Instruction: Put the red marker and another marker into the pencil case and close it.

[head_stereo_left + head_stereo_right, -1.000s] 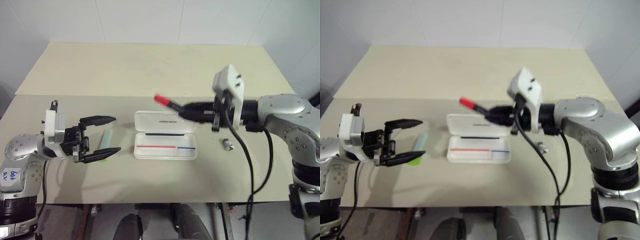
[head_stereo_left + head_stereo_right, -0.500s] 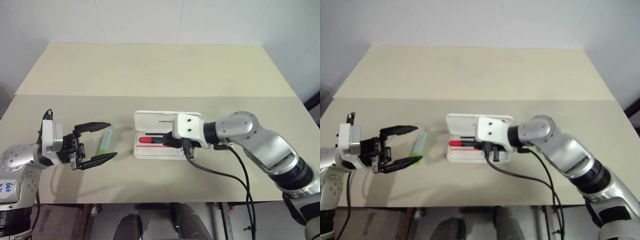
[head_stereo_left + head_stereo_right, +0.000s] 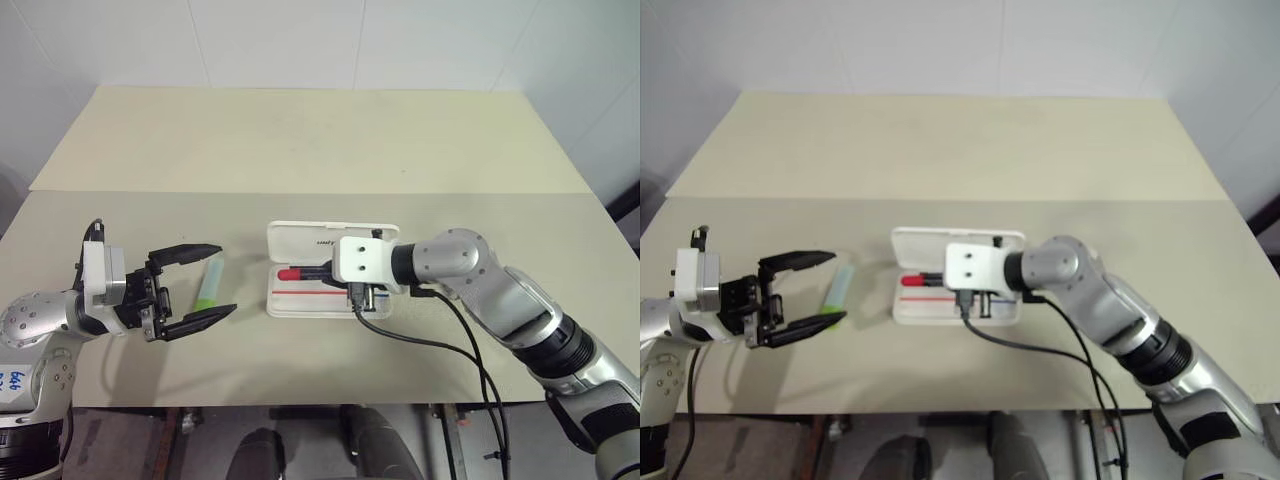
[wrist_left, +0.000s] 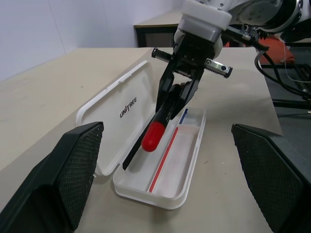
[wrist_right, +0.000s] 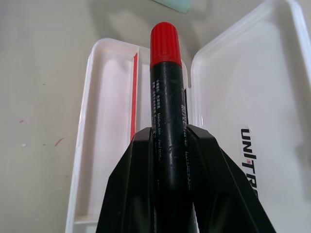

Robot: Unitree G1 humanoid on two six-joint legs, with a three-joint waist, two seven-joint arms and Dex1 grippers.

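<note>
One marker (image 4: 156, 127) — red-capped, clamped in the right tool (image 4: 177, 97) just above the open case (image 4: 187, 160) — should be lowered flat before release, while the left tool (image 3: 190, 292) is held agape, empty.

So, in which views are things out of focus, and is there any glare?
In the left wrist view, the left gripper's own fingers are soft dark shapes, while the pencil case is sharp. In the right wrist view, the red marker shows a slight sheen. The left eye view shows no strong glare.
</note>
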